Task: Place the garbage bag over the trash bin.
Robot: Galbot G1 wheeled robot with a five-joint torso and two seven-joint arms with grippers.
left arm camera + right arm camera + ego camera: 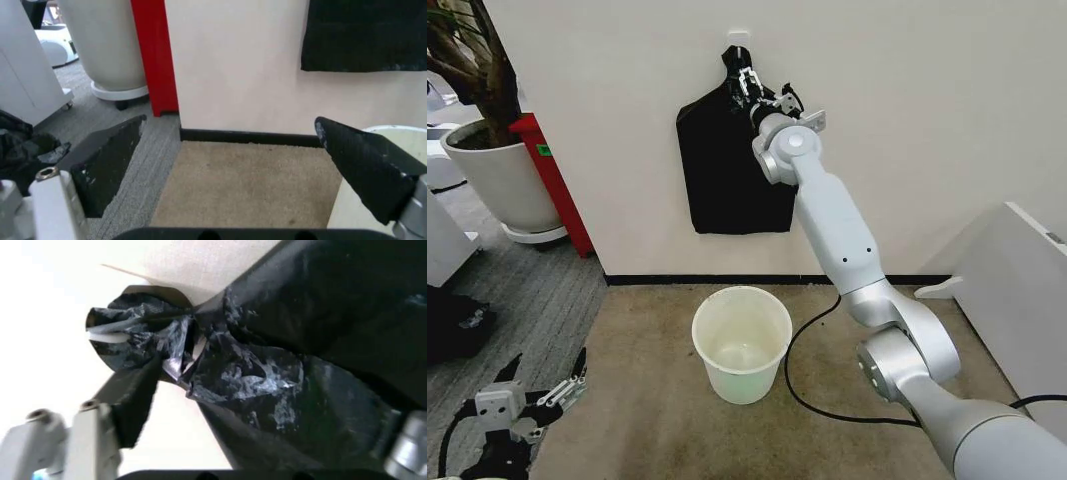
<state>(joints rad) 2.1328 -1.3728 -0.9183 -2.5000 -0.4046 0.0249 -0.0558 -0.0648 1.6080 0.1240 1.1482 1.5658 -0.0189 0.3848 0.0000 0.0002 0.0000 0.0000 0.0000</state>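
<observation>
Reaching up to the wall (927, 90), the right arm (837, 225) in the head view carries the right gripper (749, 82) to the knotted neck of the black bag bundle (717, 170), which hangs flat against the wall from a hook (738, 34) near its top; from here I cannot tell how far the jaws are parted. The trash bin (741, 342) stands upright on the tan carpet (647, 400) below the bundle, well apart from it, and a black cable (802, 385) curves along the floor just beside the bin. The left gripper (552, 392) sits low at the robot's left, near the carpet's edge, with its jaws spread and nothing between them. A plant pot (502, 175) with a trunk and a red panel (552, 175) stand further along the wall on the left. In the left wrist view, the left gripper (240, 165) shows its two dark fingers (107, 160) wide apart over bare carpet, with the bin's rim (400, 129) just behind one finger and the bundle's lower edge (363, 35) on the wall above. In the right wrist view, the right gripper (220, 405) has its jaws either side of crinkled glossy black plastic (247, 375) just below the knot (143, 335); one finger (133, 400) lies close against the plastic, but whether the jaws have closed on it I cannot tell.
</observation>
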